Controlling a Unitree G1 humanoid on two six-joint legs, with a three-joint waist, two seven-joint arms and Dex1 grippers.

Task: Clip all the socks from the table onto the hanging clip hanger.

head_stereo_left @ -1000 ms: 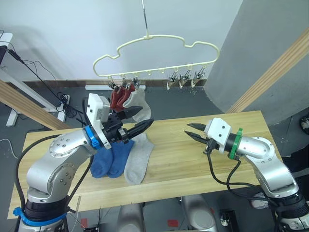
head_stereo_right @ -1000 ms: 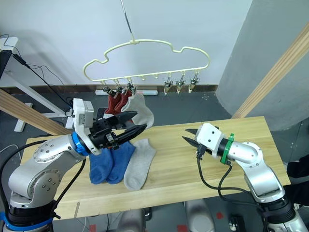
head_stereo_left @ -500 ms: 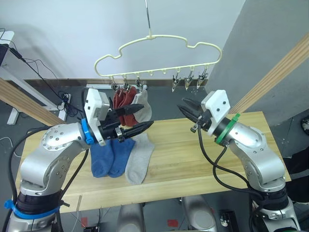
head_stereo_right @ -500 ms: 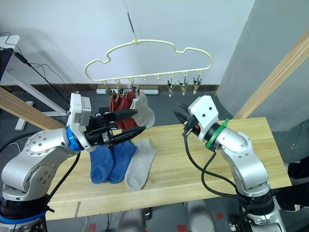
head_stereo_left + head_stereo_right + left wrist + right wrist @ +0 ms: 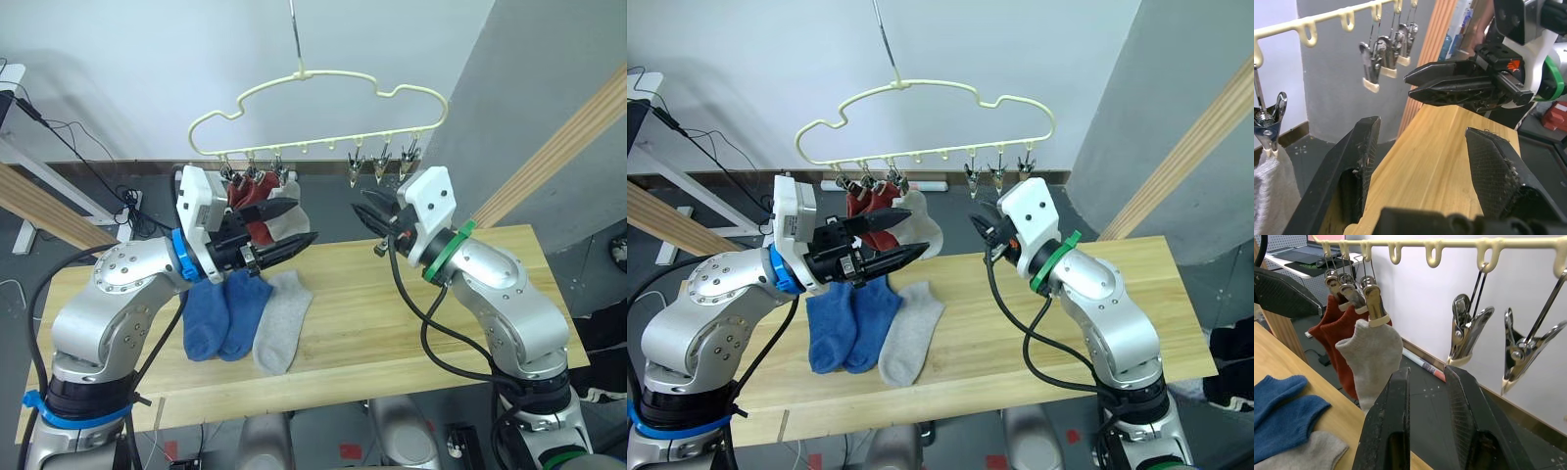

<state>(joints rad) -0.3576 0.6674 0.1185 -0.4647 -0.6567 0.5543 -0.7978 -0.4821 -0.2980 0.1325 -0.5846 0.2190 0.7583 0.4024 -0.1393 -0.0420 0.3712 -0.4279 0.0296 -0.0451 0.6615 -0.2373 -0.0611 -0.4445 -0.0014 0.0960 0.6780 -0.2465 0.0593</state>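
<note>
Right wrist view is showing my right gripper narrowly open, empty, facing a free clip; left gripper is gaping, empty, above desk socks.

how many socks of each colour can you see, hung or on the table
brick red socks: 2, both clipped on the hanger
light grey socks: 2, one clipped, one on the table
blue socks: 2, both on the table
total: 6
</note>
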